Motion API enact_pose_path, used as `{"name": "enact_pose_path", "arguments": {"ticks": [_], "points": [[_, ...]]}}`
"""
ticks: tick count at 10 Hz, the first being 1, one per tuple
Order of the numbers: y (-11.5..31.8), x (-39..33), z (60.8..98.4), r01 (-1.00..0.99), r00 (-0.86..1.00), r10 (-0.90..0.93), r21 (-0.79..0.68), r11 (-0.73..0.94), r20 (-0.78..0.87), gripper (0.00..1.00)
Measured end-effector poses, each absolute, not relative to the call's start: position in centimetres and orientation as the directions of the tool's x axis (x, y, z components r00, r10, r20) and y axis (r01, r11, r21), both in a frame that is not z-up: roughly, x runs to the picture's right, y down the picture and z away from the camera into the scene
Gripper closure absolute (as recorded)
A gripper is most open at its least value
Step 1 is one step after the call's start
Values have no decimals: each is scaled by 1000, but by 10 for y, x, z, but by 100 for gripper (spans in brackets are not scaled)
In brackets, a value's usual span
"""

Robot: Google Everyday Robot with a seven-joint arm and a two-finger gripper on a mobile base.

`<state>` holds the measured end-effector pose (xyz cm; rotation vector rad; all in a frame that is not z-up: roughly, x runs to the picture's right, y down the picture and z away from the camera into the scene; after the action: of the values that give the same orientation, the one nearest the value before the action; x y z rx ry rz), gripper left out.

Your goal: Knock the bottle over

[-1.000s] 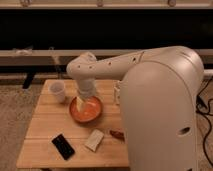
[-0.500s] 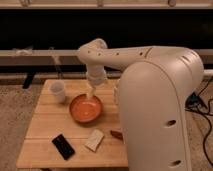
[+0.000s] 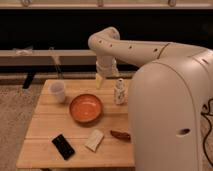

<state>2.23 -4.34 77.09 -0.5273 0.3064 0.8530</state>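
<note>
The bottle [image 3: 119, 92] is small, slim and white with a dark-marked label. It stands upright on the wooden table [image 3: 50, 127] near its back right, just right of the orange bowl [image 3: 86, 107]. My gripper [image 3: 100, 80] hangs from the white arm above the table's back edge. It is a little left of the bottle and slightly above it, with a small gap between them.
A white cup [image 3: 58, 91] stands at the table's back left. A black phone [image 3: 63, 146], a white packet [image 3: 94, 140] and a small brown object [image 3: 120, 135] lie near the front edge. My large white body [image 3: 170, 115] fills the right side.
The arm has swung from the left, over the bowl, to the right and back. The gripper now sits near the bottle, which the arm no longer hides.
</note>
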Motion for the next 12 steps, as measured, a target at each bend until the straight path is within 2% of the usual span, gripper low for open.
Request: {"name": "enact_pose_path", "arguments": {"ticks": [7,12], "points": [[-44,96,774,-829,557,702,-253,498,-443,20],[-14,100,830,-829,559,708,-307,468,-431,20]]}}
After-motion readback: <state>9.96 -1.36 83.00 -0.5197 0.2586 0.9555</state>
